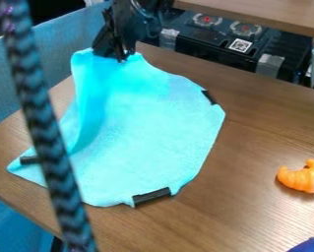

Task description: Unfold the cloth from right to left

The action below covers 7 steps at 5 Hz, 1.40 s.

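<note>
My gripper (118, 55) is at the upper left of the view, over the far edge of the table, shut on the top end of the turquoise cloth (146, 133). That end is held raised, and a tall fold runs down the cloth's left side. The rest of the cloth spreads over the wooden table towards the front. Black strips mark its edge at the right, the front and the left corner.
An orange croissant-shaped toy (302, 176) lies on the table (251, 216) at the right. Part of a blue object (309, 245) shows at the lower right. A dark braided cable (44, 133) crosses the left side. Black equipment (218, 42) stands behind the table.
</note>
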Each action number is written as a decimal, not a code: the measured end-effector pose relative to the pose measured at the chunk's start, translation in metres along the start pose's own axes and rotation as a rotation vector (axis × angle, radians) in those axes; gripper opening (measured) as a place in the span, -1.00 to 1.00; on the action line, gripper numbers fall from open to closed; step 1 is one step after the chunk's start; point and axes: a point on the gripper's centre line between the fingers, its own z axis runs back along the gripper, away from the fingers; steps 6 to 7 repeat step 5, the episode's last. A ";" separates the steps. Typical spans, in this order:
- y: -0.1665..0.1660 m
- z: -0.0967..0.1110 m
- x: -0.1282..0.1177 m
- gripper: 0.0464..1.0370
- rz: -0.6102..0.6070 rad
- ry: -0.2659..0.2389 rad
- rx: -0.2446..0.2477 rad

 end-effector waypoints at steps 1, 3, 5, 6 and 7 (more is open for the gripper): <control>0.000 -0.010 0.002 -0.70 -0.009 0.022 0.015; 0.004 -0.021 -0.001 0.50 0.007 0.024 0.019; 0.010 -0.007 -0.013 0.93 0.054 -0.081 -0.123; 0.010 -0.007 -0.013 0.93 0.054 -0.081 -0.123; 0.010 -0.007 -0.013 0.93 0.054 -0.081 -0.123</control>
